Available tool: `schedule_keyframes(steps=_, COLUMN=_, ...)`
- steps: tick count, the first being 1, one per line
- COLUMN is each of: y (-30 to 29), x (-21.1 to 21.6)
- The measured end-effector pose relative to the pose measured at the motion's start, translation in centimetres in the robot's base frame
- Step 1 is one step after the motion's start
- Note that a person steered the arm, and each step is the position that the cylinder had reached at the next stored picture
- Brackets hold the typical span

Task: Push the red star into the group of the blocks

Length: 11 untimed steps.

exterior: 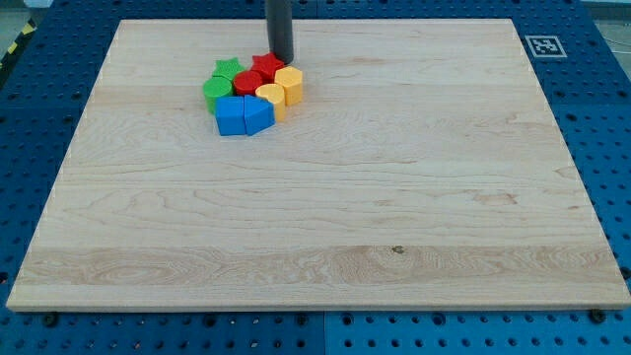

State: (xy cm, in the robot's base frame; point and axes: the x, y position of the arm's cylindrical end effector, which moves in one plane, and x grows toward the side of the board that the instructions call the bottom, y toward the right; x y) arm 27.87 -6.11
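The red star (266, 65) sits at the top of a tight cluster of blocks near the board's upper left. It touches a red round block (246, 82) and a yellow hexagon (289, 85), with a small gap to a green star. Below lie a green block (216, 92), a yellow block (271, 98), a blue cube (232, 114) and a blue wedge-like block (258, 115). My tip (282, 59) stands just at the star's upper right edge, touching or nearly touching it.
The wooden board (325, 217) lies on a blue pegboard table. A black-and-white marker tag (543, 45) is at the board's upper right corner.
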Motion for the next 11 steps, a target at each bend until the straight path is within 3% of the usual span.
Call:
schedule_keyframes(steps=6, y=-4.8, x=-2.6)
schedule_keyframes(steps=9, y=4.9, x=1.0)
schedule_keyframes(steps=11, y=5.9, x=2.7)
